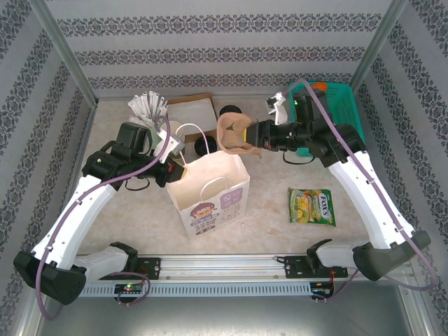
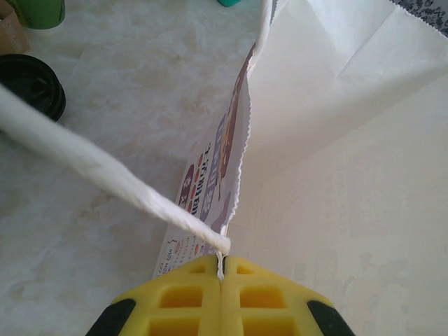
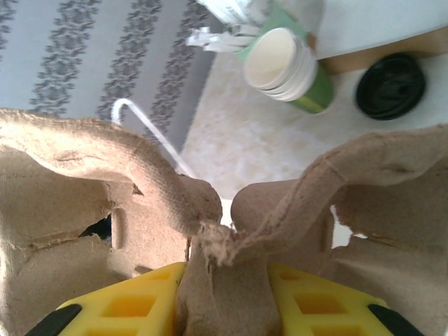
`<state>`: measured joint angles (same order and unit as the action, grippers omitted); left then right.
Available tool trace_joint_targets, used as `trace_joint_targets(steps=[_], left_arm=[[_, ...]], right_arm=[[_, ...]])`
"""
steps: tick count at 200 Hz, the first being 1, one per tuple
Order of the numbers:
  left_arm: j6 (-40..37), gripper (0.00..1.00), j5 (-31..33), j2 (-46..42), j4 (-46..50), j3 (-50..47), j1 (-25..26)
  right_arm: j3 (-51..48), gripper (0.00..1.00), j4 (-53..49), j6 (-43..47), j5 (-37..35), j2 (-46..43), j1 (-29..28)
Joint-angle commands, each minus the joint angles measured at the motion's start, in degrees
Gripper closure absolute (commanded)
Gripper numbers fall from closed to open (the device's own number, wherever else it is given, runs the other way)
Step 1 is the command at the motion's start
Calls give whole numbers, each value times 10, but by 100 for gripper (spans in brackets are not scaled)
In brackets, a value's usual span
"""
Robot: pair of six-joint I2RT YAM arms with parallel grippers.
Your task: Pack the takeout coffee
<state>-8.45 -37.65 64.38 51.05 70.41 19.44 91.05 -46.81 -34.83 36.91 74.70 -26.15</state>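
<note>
L gripper (image 2: 222, 269): pads pressed tight together, pinching the bag (image 1: 210, 199) rim right where the handle (image 2: 105, 171) is glued on. R gripper (image 3: 224, 280): fingers clamped on the crumpled centre rib of the cup tray (image 3: 84, 189), nothing else in them. Tray hangs off the R fingertips. Bag mouth is just ahead of them, towards the L pads. Can't tell how high the tray is over the rim.

Coffee (image 1: 206, 145): I take it to be the black-lidded cup on the table out past the R fingertips. It's outside the bag, some way behind its back wall, not in the tray. A loose black lid lies just beyond the L fingertips, so I could be mixing the two up.

Risks imo:
- Bag is held at one corner only, rest is free. If a tray lobe catches the rim going in, the bag skews or tips, or the paper tears at the L pads.
- If the bag gets shoved back it hits the loose black lid, which is right there.
- R grip is on soft, bent pulp. Tray can pivot or slip btw the fingers, esp. if it drags on the rim.
- Handle loop flops out behind the rim, near the tray's way in. Easy snag.
- Mouth looks narrow front to back, so the tray prob. has to go in edge-on. Little margin.
</note>
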Motion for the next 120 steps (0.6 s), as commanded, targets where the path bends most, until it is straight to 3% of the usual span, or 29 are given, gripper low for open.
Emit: trace_joint_targets(steps=[1, 85, 120], left_arm=[[12, 100, -7, -1, -35, 4, 5], [28, 100, 21, -9, -52, -7, 5], [31, 100, 28, -6, -49, -8, 5]], right_arm=[[21, 67, 57, -44, 60, 19, -29], [-25, 67, 83, -67, 88, 46, -75], [9, 67, 85, -60, 90, 41, -92]])
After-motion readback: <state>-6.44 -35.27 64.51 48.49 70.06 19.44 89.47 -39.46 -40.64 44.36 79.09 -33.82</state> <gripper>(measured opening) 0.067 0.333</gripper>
